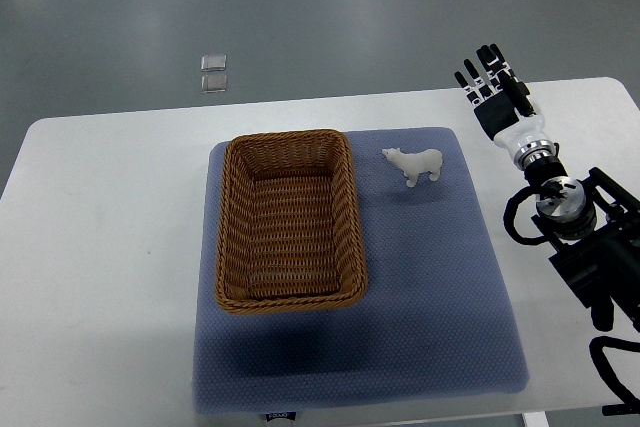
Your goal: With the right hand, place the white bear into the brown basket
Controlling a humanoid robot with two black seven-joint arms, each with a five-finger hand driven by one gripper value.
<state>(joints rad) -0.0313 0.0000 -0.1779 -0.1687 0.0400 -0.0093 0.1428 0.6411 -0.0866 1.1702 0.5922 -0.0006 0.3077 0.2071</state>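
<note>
Beside brown basket (pixel 290 222), white bear (pixel 414 164)

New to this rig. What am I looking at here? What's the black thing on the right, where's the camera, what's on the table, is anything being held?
There is one picture, taken from a camera on the robot that looks steeply down from its own side of the table.

The black jointed thing coming in from the right edge is the robot's right arm. It ends in the right hand, black and white, with its fingers spread out flat near the table's far right corner. It holds nothing. The left arm is not in the picture.

On the white table lies a blue-grey mat. On the mat sits a brown basket, woven, rectangular and empty. Just to the right of it, near its far corner and apart from it, a small white bear stands upright on the mat.

So nothing has been picked up yet: the bear stands between the basket and the hand.
</note>
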